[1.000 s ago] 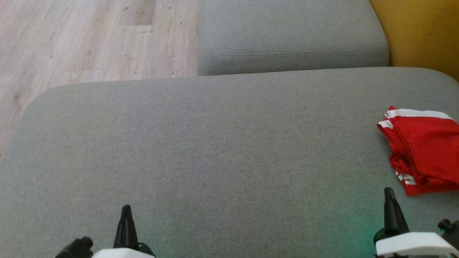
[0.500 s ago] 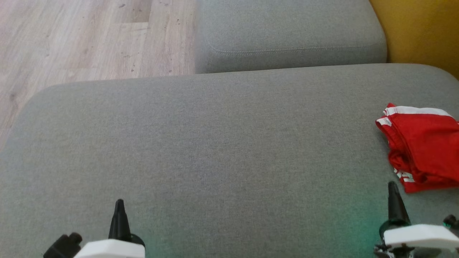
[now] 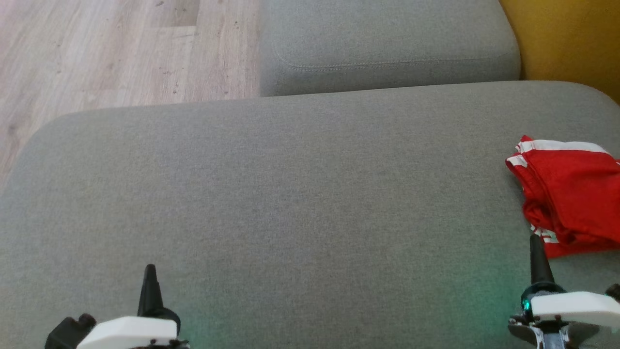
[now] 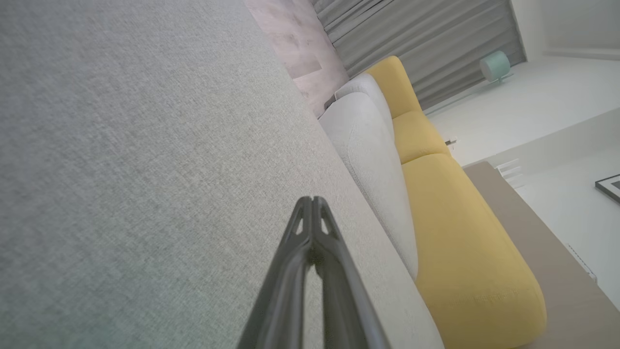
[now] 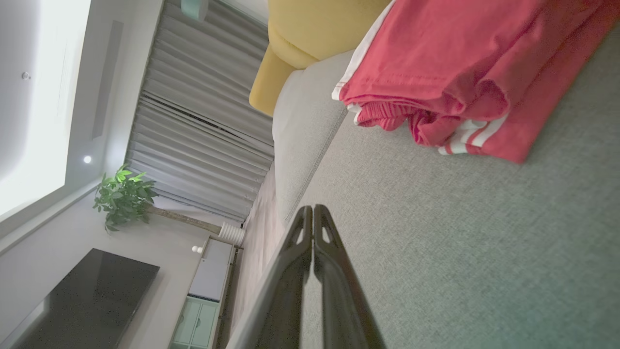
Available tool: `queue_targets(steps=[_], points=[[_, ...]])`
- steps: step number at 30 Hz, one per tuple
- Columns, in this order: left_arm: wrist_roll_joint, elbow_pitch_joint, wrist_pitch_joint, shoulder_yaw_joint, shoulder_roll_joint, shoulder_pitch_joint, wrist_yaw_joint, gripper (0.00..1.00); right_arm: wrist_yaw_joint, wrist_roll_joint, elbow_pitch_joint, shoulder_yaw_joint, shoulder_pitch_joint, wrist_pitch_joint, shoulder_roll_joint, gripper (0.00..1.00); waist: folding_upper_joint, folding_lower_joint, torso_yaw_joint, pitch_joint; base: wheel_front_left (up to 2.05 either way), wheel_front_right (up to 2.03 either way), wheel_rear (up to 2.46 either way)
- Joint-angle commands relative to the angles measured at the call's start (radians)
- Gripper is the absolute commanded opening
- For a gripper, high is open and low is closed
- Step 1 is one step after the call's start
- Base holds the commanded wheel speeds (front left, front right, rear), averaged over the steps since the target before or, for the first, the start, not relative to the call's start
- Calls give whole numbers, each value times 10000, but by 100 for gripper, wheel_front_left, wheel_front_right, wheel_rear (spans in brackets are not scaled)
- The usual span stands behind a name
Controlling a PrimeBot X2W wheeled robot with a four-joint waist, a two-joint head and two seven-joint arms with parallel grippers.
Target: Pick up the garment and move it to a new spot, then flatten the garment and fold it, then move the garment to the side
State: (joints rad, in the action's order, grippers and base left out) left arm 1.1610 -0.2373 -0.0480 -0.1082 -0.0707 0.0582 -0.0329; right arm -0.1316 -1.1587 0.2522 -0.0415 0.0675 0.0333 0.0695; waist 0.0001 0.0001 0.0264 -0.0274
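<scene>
Grey sofa cushion (image 3: pixel 290 194) stretches ahead of both pairs of jaws. The red garment (image 3: pixel 571 194) lies folded just beyond the right gripper (image 3: pixel 534 240), off to its outer side, apparently set aside already; that gripper and the left gripper (image 3: pixel 150 269) are pinched together, empty

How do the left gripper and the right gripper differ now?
The right gripper is close to the red garment, not touching it; the left gripper is far from it, over bare grey cushion. The right gripper reaches slightly further forward than the left gripper. Both are shut and empty.
</scene>
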Motion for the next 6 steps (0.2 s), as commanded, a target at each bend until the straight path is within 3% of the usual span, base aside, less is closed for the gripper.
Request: queue_targets(steps=[1, 6], points=[[189, 265, 48, 343, -122, -645, -90, 0, 6, -212, -305, 75, -561, -71, 66, 0, -1, -1, -4, 4, 0, 0, 0], [760, 225, 194, 517, -122, -765, -198, 0, 7, -763, -279, 10, -704, -215, 58, 0, -1, -1, -36, 41, 0, 0, 0]])
